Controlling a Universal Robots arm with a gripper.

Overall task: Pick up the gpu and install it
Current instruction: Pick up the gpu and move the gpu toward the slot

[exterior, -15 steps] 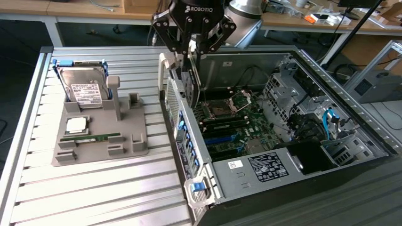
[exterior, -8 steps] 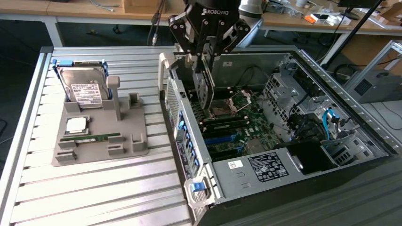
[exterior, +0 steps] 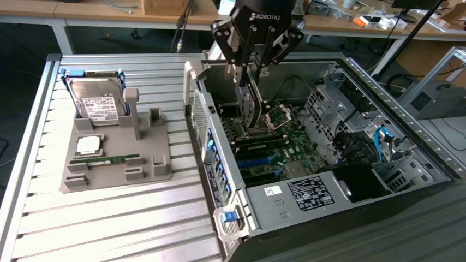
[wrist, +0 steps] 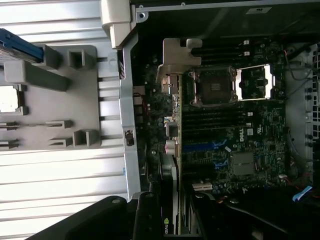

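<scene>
The gripper (wrist: pixel 172 212) sits closest to the lens, its fingers closed partway onto the gpu (wrist: pixel 171 170). The card hangs edge-on straight below them, inside the open computer case (exterior: pixel 217 164); whether its lower edge touches the motherboard (exterior: pixel 284 148) cannot be told.

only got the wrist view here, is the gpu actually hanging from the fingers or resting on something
observer: The gripper clamps the gpu between its fingers; the card hangs upright inside the open case.
operator: is its lower edge on the motherboard
observer: Whether its lower end touches the motherboard I cannot tell.
operator: whats on the grey holder
observer: A hard drive with a white label stands upright in the grey holder.
</scene>
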